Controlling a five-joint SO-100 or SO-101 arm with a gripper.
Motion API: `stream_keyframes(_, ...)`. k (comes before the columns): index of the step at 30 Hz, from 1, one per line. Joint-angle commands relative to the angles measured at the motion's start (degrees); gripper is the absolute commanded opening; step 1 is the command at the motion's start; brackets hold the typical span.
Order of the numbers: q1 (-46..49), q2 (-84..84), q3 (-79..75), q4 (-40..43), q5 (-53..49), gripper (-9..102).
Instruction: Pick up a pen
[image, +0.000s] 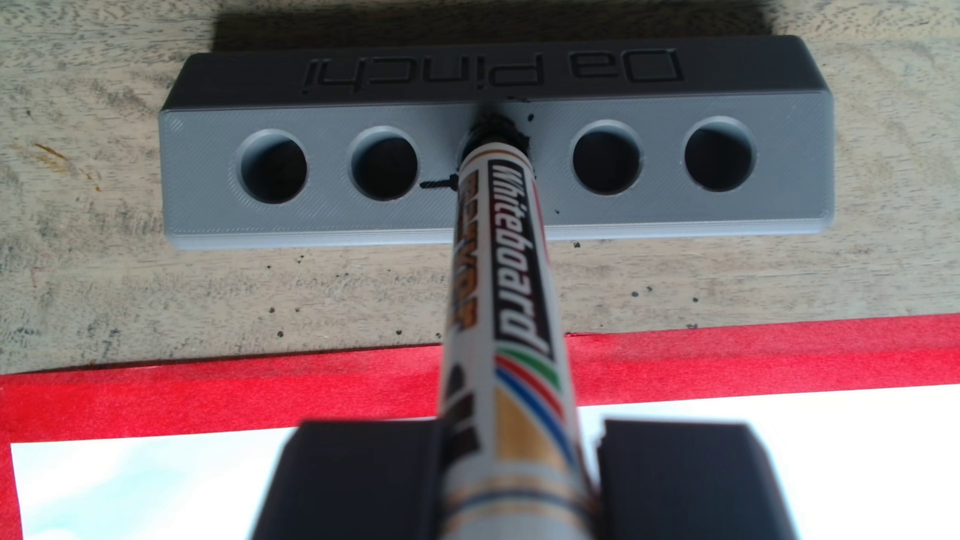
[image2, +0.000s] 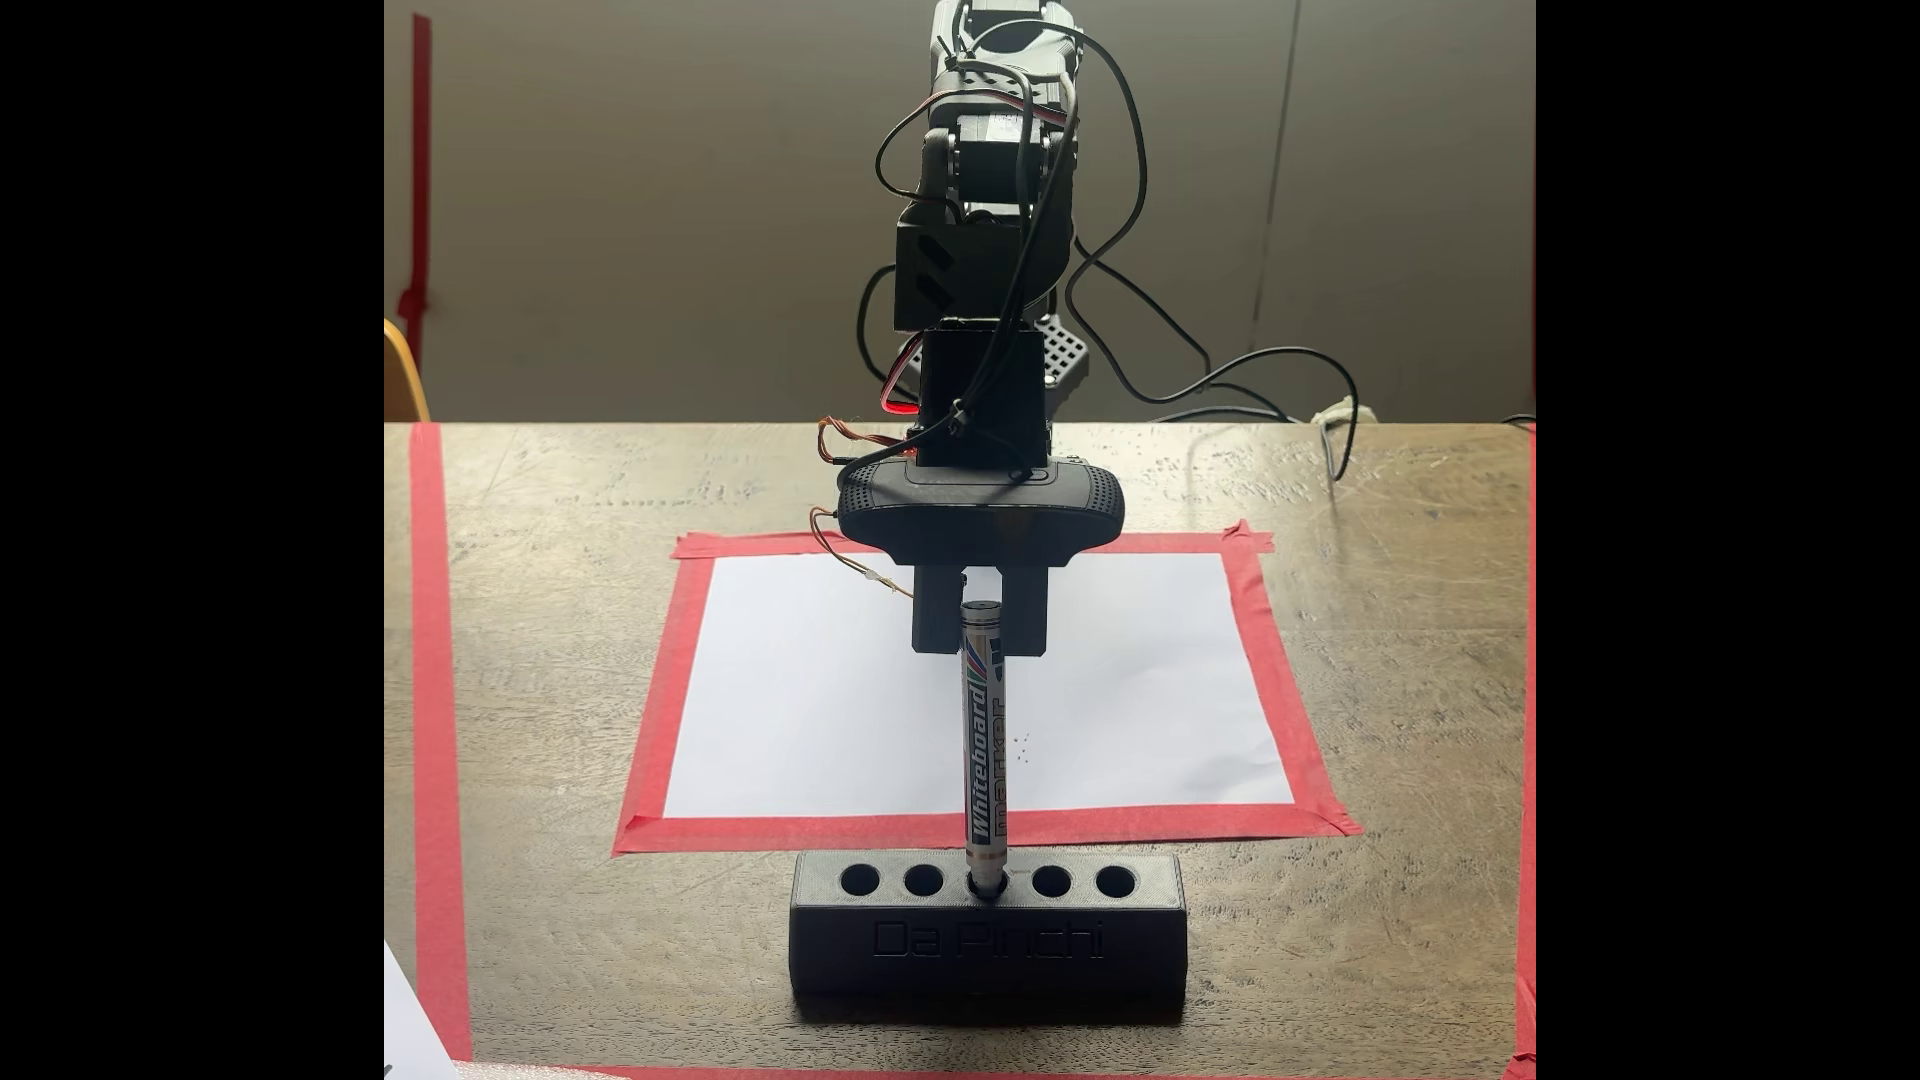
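**Wrist view: marker bracketed by the fingers, tip down in the middle hole**

Wrist view looks straight down the pen (image: 511, 311), a white whiteboard marker with coloured diagonal stripes, whose dark tip sits in the middle hole of a grey five-hole holder (image: 493, 171) embossed "Da Pinchi". The four other holes are vacant. The block keeps the marker upright and presents its upper barrel to a grasp from above, which is probably why it stands there rather than lying flat on the table (image: 104, 259).

The gripper (image: 511, 483) has one dark finger on each side of the barrel near its top end. On the right a thin gap seems to remain between finger and barrel; on the left the blur hides the edge. Whether the pincer is already pinching the marker or only flanking it cannot be told.

Fixed view shows the pen (image2: 984, 748) standing nearly vertical in the holder (image2: 987, 935), leaning very slightly, with the gripper (image2: 980, 623) around its top. Behind lies a white sheet (image2: 831, 706) framed in red tape (image2: 665, 717), apparently a marked work area. Small ink specks dot the holder and wood.

My judgement: the grasp is the step in hand, and a straight upward pull along the hole's axis should free the tip without tipping the block.
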Motion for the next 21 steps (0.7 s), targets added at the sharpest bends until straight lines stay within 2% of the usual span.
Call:
stream_keyframes(1, -0.2, 6.3, -1.1, -0.3, -0.4, 14)
stream_keyframes(5, -0.2, 6.3, -1.3, -0.4, -0.4, 0)
stream_keyframes(21, 0.5, 7.6, -1.3, 0.5, -0.4, -1)
